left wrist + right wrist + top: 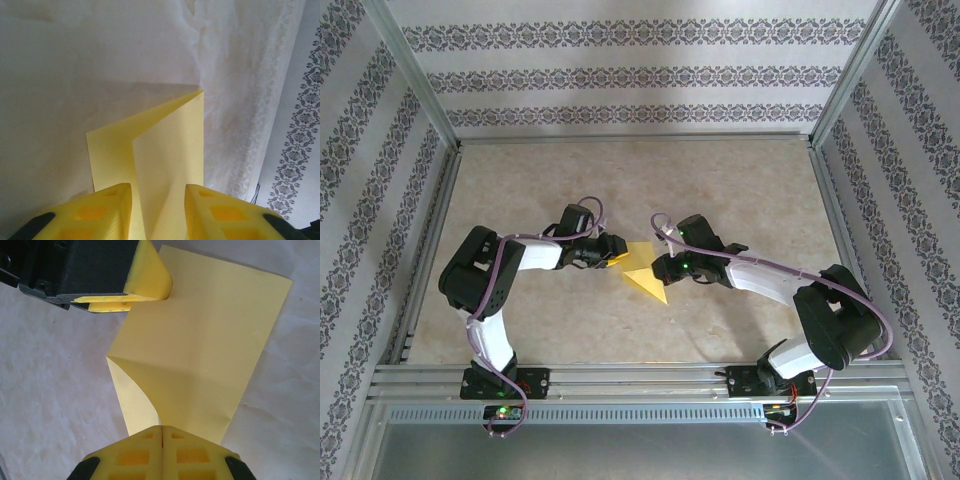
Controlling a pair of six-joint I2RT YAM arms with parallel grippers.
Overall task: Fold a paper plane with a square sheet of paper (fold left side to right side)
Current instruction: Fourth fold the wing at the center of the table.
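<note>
The thin, square sheet of plain yellow paper (646,281) lies on the pale, marbled worktop (720,190), directly between the two pincers, with one part flat and one flap raised along a crease. In the left wrist view the raised flap stands in the gap of the left pincer (159,215), whose yellow fingers (107,212) are set partly apart on either side of it; the gap is plainly wider than the paper, so nothing is judged to be clamped yet. The right pincer (162,437) is seen fully closed, its tips set at the sheet's edge nearest to it; whether the paper is pinched or only pinned down cannot be told. The step in hand is judged to be the left-to-right fold, at the point where the left side is being taken up. For the next move, the flap would need to be gripped, carried across towards the right pincer, matched edge to edge, and then pressed flat along the crease while the sheet is kept from sliding.
</note>
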